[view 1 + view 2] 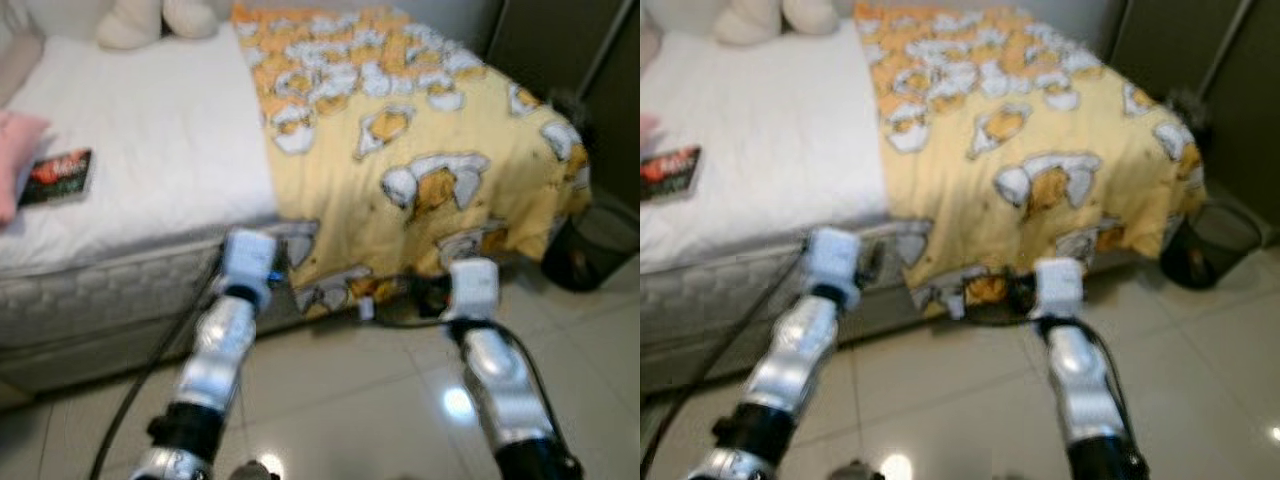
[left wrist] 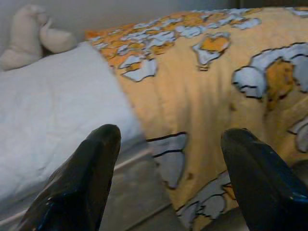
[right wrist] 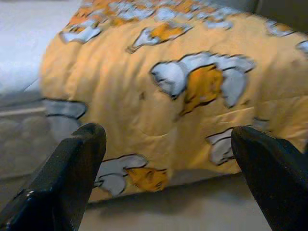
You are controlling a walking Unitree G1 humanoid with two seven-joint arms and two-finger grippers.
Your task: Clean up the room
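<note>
1. No legible text, number, brand or sign is present.
2. The dark book [image 1: 57,176] lying on the white mattress [image 1: 160,150] carries a red marking on its cover; it is too blurred to read.
3. The yellow blanket [image 1: 430,170] bears a cartoon print only, without lettering.

Left arm [image 1: 222,345]: silver, rounded metal forearm segment; black collar band near the elbow; white, boxy wrist housing; black cable trailing along its outer side.
Right arm [image 1: 497,375]: matching silver forearm; black collar band; white wrist housing; thin black cable looped beside it.
Left gripper [image 2: 168,183]: 2 long, glossy black fingers with rounded tips.
Right gripper [image 3: 168,178]: 2 black fingers of matching build, broad and tapered.
</note>
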